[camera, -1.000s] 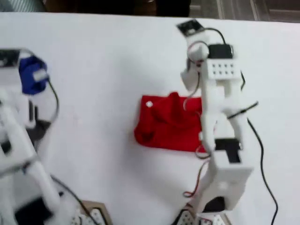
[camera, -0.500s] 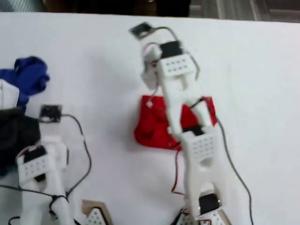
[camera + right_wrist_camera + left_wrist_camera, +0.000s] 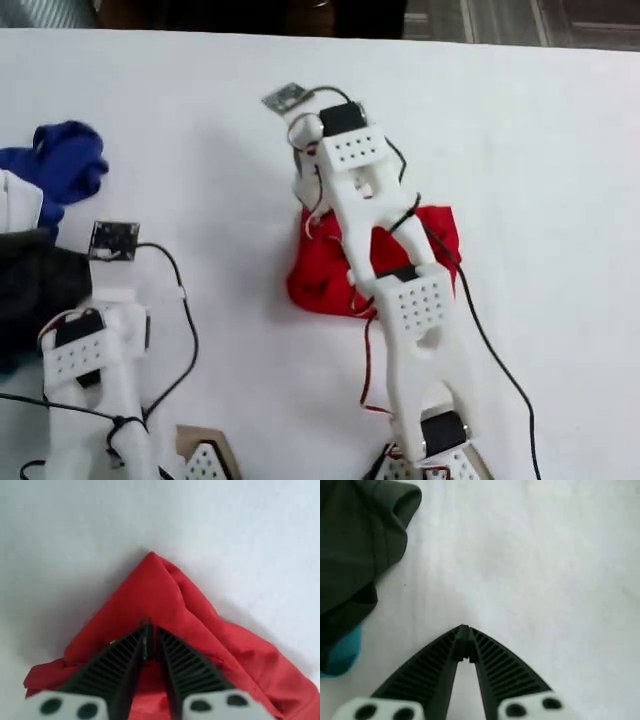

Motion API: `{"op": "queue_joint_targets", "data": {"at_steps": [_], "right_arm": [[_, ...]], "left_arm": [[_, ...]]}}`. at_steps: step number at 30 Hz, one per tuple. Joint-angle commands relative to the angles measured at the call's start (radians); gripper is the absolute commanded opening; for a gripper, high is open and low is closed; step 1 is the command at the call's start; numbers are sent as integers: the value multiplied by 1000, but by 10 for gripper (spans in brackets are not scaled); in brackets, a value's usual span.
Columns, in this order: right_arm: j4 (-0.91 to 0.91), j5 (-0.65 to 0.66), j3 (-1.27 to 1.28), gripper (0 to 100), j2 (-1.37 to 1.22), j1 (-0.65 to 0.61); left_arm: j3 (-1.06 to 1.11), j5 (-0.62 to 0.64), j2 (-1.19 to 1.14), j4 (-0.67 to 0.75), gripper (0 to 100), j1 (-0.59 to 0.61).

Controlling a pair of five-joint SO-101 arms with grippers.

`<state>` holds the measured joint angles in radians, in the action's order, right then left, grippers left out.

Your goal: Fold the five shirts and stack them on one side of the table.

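Right wrist view: right gripper (image 3: 146, 632), jaws closed and empty above the red shirt (image 3: 165, 590), whose peaked fold projects just beyond its tips

Bright, even light falls from overhead in the high view, washing the white surface (image 3: 550, 150) almost flat, with no hard glare spots. The red shirt (image 3: 320, 285) throws only a soft grey shadow along its near edge. In the right wrist view a broad, diffuse shadow spreads over the surface beside the shirt's peak. In the left wrist view the surface is pale and evenly lit, the dark garment (image 3: 355, 540) reads nearly black, and the jaws stay dim.
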<state>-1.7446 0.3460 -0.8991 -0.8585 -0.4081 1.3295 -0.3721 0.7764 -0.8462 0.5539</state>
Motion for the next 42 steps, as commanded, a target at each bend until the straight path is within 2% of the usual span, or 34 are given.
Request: {"op": "queue_joint_targets", "data": {"at_steps": [1,13,18,27,31,33,38,42], "right_arm": [[-24,18,137,20,136,8],[-22,72,614,20,552,12],[-21,160,812,20,624,24],[21,199,881,20,832,111],[177,77,928,20,802,93],[225,55,974,20,751,51],[179,58,1045,20,702,-51],[114,91,1097,20,694,-42]], "left_arm": [[5,8,20,28,25,-5],[10,8,25,28,25,-5],[12,8,25,28,25,-5],[12,8,25,26,25,-5],[12,8,25,26,25,-5],[12,8,25,26,25,-5],[12,8,25,26,25,-5],[12,8,25,26,25,-5]]}}
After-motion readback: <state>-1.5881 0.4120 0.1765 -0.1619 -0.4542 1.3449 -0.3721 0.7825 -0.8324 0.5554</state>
